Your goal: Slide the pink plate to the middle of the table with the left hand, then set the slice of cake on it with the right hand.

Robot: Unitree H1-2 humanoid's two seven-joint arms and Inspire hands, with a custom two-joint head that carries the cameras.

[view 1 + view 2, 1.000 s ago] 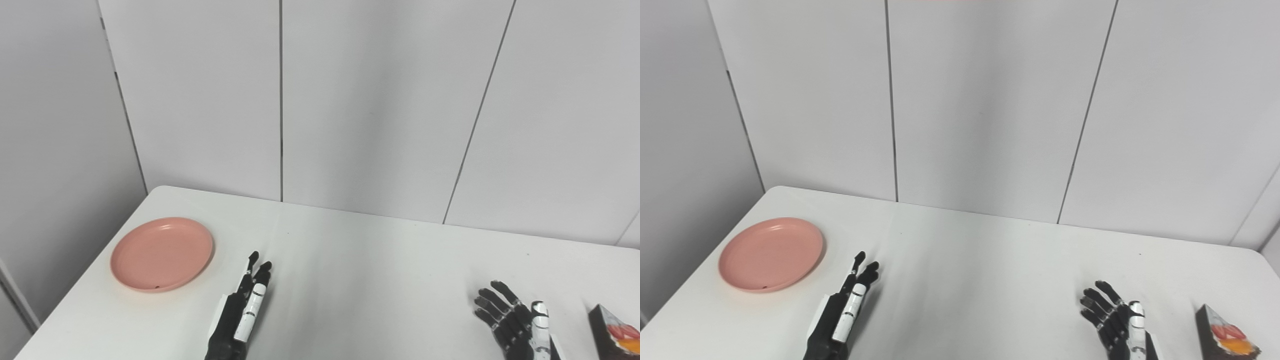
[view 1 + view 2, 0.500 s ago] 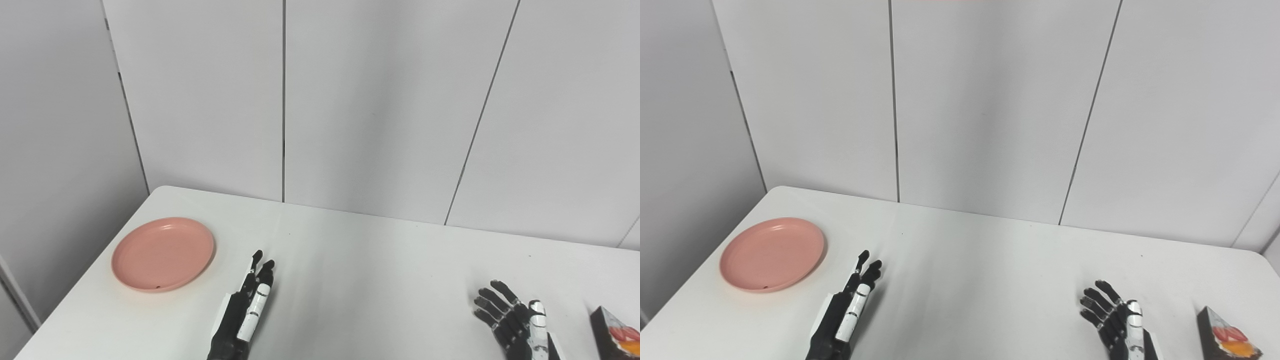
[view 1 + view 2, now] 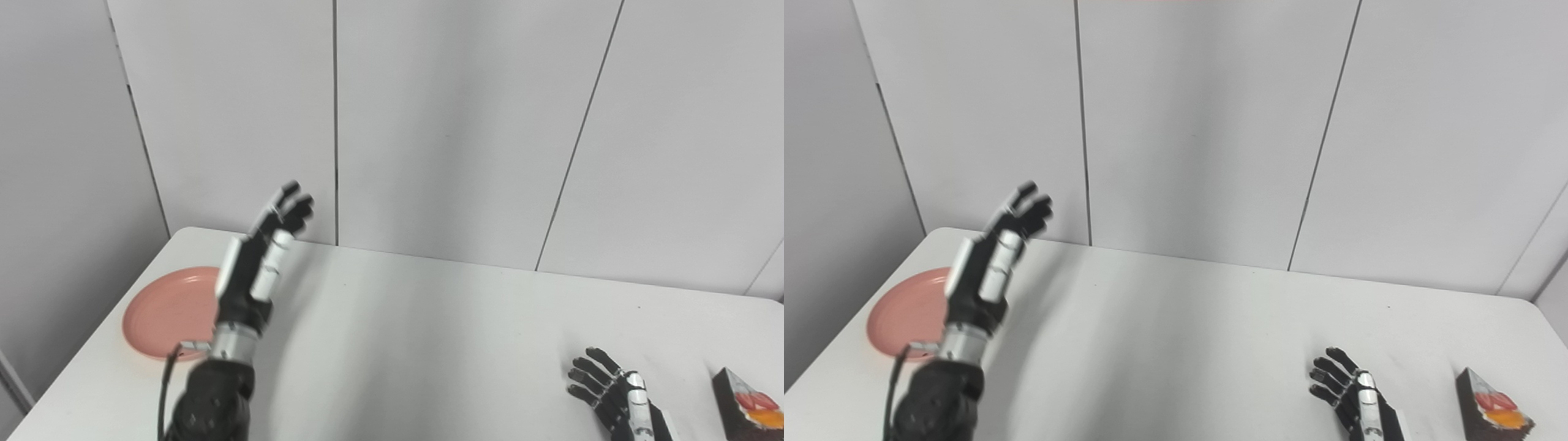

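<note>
The pink plate (image 3: pixel 160 310) lies near the table's left edge, its right part hidden behind my left arm. My left hand (image 3: pixel 260 264) is raised well above the table, open, fingers stretched up and forward, holding nothing; it stands just right of the plate in the picture. The slice of cake (image 3: pixel 746 403), dark with red and orange topping, sits at the front right corner. My right hand (image 3: pixel 609 394) rests open on the table a little left of the cake, apart from it.
The white table (image 3: pixel 429 331) ends at a grey panelled wall (image 3: pixel 453 122) behind. The table's left edge runs close beside the plate. The cake sits near the right edge.
My left hand has lifted off the table and swung up and left, now in front of the plate's right side. The right hand stays put. The camera has shifted slightly.
</note>
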